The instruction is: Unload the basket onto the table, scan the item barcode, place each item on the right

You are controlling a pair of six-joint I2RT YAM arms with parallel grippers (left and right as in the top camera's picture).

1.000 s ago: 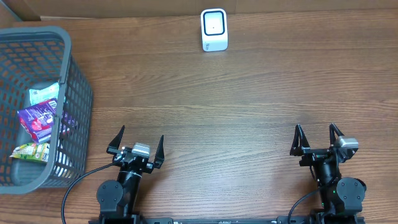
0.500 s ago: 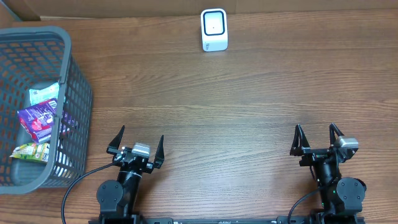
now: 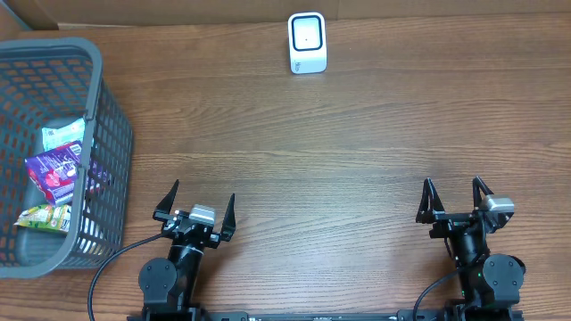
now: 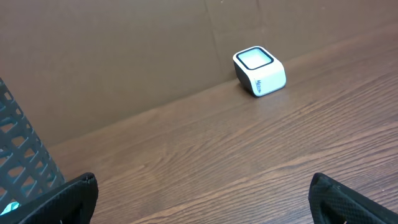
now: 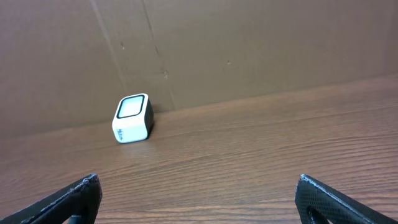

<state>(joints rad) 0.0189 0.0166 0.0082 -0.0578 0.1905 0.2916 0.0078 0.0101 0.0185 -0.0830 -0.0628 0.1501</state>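
Overhead view: the left end effector (image 3: 202, 193) and right end effector (image 3: 453, 184) are both released, holding nothing, at the near edge of the surface (image 3: 357, 134). The packets (image 3: 53, 169) lie in the basket (image 3: 96, 89) at far left. The scanner (image 3: 307, 42) stands at the far edge, well apart.

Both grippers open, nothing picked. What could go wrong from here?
1. The packets lie overlapped deep in the basket; the left gripper may snag the mesh wall or lift two.
2. No barcode shows, so regrasping seems likely.
3. The scanner stands small by the back wall; a swung packet might knock it.
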